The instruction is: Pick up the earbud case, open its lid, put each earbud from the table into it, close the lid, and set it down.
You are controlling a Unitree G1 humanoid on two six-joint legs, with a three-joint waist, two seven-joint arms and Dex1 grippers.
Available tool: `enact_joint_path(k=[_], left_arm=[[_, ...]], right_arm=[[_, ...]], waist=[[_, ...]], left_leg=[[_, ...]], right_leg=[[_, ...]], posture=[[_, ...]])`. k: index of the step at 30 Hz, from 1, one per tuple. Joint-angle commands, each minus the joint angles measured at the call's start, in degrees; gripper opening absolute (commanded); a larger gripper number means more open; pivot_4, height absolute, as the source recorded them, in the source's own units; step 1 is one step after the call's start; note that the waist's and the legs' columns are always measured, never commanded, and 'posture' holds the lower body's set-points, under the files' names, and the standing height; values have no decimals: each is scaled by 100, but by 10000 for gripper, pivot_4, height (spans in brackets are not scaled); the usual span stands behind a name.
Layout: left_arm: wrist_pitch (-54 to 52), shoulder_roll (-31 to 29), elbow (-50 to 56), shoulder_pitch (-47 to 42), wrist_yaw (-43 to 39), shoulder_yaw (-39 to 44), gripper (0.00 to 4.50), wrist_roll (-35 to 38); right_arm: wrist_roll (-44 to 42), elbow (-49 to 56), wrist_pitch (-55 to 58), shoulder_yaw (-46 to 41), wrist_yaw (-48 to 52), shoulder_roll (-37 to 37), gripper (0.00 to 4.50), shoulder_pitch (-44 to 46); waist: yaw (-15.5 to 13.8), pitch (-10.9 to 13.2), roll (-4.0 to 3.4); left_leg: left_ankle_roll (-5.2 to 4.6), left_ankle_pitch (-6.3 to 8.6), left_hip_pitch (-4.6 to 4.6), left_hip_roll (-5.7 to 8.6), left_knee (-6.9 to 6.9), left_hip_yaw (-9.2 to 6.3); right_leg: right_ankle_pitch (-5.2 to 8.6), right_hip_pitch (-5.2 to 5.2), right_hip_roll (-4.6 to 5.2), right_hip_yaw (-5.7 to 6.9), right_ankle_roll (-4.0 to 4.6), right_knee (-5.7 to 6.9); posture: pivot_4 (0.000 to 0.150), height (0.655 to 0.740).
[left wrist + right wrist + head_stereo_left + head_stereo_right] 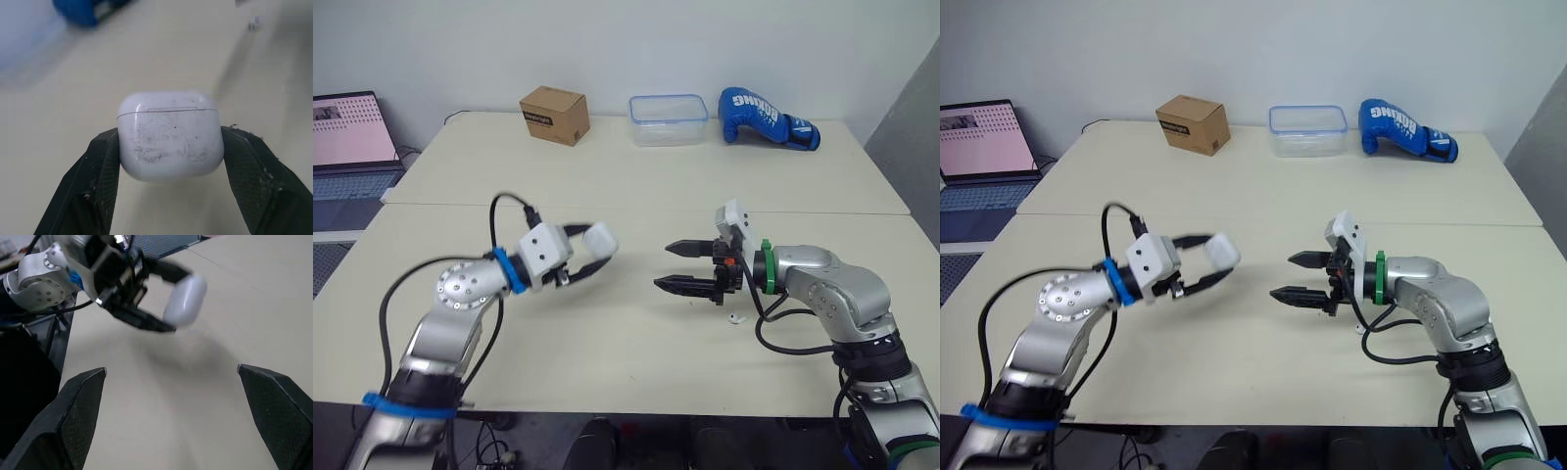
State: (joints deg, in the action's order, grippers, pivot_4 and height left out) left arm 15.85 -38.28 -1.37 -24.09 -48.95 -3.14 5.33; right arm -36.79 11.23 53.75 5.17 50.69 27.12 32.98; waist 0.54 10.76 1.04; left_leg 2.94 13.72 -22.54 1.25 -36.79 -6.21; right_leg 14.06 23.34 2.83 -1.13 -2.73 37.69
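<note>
My left gripper (594,252) is shut on the white earbud case (601,238), held above the table left of centre. In the left wrist view the case (169,134) sits between both fingers with its lid closed. My right gripper (674,266) is open, its fingers pointing left toward the case with a gap between us. From the right wrist view the case (185,301) hangs ahead, clear of my open fingers. One small white earbud (735,318) lies on the table below my right wrist.
At the table's far edge stand a cardboard box (553,115), a clear plastic container (668,118) and a blue boxing glove (766,118). A laptop (350,129) sits off to the far left. A seam (646,210) crosses the cream table.
</note>
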Motion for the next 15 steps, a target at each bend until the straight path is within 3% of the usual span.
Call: enact_joint_path(k=[1,7,15], left_arm=[[2656,197,-1293,-680,183,-299,27580,-754],[4372,317,-2568,-1420,371,-533,27580,-989],[4917,356,-3135,-1704,457,-722,27580,-994]], right_arm=[[-324,-249,684,-368,-798,-555,45000,391],[-371,-254,774,-439,-1384,-1240,45000,652],[-191,-338,545,-364,-1653,-1471,45000,720]], waist=[[11,0,0],[72,0,0],[115,0,0]], left_leg=[[0,0,1,0,1,4],[-2,0,-25,7,-5,-6],[-4,0,-23,10,-13,-17]], right_leg=[[0,0,0,0,0,0],[-3,24,0,8,-5,15],[-3,24,-3,12,-9,33]], posture=[[1500,7400],[1500,7400],[1500,7400]])
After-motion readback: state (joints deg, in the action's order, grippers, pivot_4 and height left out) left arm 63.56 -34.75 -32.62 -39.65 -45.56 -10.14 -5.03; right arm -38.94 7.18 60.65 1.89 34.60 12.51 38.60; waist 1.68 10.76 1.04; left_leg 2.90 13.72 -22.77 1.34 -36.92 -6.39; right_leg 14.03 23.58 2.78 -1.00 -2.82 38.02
